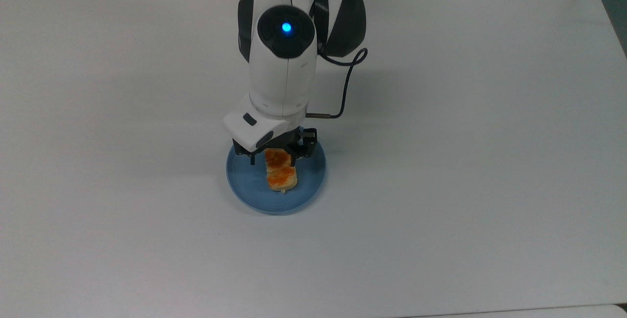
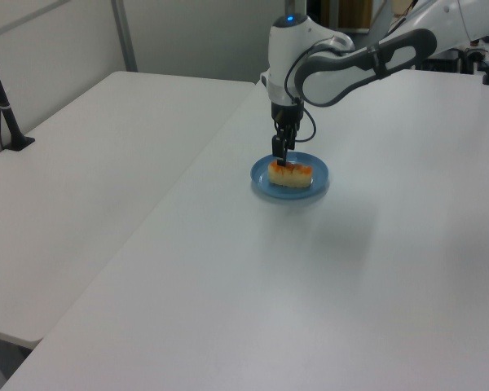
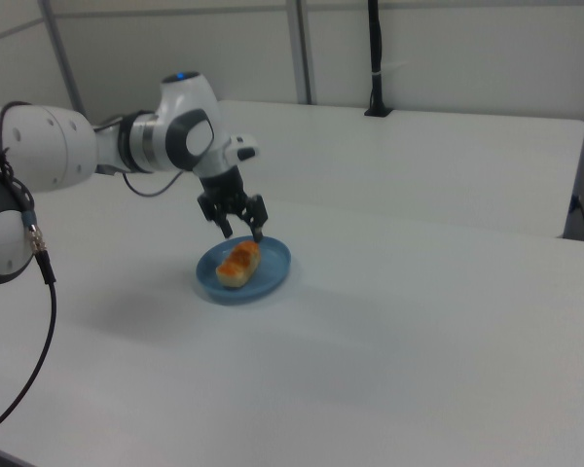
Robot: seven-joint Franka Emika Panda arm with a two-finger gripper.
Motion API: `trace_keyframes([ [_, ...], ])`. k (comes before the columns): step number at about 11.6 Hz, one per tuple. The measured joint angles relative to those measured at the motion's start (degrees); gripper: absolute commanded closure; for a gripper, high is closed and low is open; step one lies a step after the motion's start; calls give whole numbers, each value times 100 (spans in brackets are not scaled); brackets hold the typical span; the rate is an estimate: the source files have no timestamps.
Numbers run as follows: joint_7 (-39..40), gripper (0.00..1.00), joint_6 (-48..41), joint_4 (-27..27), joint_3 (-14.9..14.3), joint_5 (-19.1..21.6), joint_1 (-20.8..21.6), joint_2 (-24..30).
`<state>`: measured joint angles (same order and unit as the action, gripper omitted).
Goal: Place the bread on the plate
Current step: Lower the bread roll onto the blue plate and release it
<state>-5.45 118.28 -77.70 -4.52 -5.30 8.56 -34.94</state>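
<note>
pale-tan bread (image 1: 280, 175) lies inside the light-blue plate (image 1: 313, 178); gripper (image 1: 273, 160) spread wide, empty, above its far end.
you'd judge it light, soft, crushable: pinch across its short middle, gently.

Even, bright overhead light; the white table (image 1: 465, 161) shows only soft, faint shadows (a dim patch beside the arm (image 1: 284, 73)), no glare.
</note>
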Motion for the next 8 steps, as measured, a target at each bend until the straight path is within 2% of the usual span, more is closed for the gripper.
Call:
trace_keyframes([
  [2, -234, 0, -177, -26, -31, -2, -13, 510],
  [6, -265, 0, -1927, -615, -57, -2, -201, 2207],
  [8, -265, 0, -2111, -736, -64, -3, -360, 2541],
])
